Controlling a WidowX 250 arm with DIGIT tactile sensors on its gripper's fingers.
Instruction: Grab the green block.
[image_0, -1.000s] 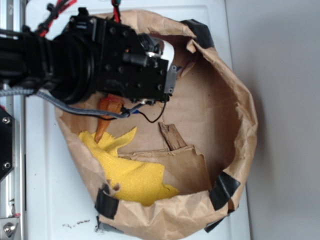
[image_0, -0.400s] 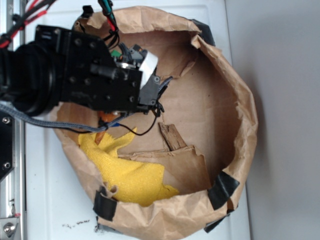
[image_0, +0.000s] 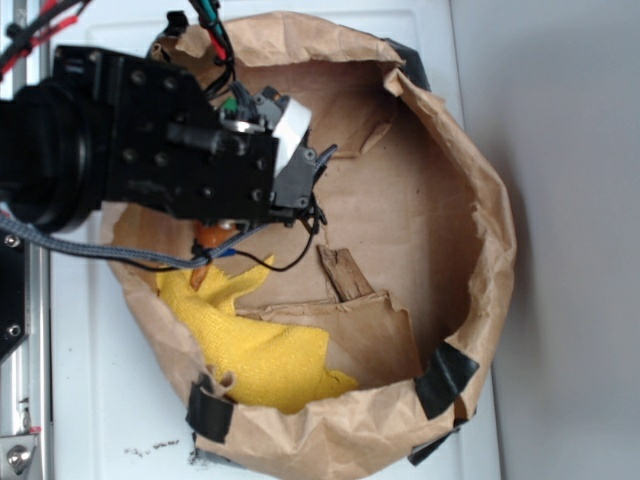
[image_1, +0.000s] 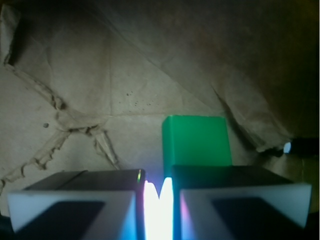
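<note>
On a white table top (image_0: 130, 400), grey wall to the right, sits a crumpled brown paper bag (image_0: 480, 230) rolled down into a bowl, rim patched with black tape (image_0: 445, 380). Bag floor: creased kraft paper, torn cardboard flap (image_0: 370, 325) near center. Yellow cloth (image_0: 265, 350), coarse weave, at 7 o'clock; orange seashell (image_0: 210, 240) just under the arm. Black gripper (image_1: 159, 192) at 10 o'clock. Wrist view: white-edged fingers (image_1: 75, 202) nearly shut, thin bright slit between, nothing in it. Green block (image_1: 196, 140), smooth flat rectangle, lies on the paper just beyond the right-hand finger, at 12 to 1 o'clock. Contact: can't tell.
</note>
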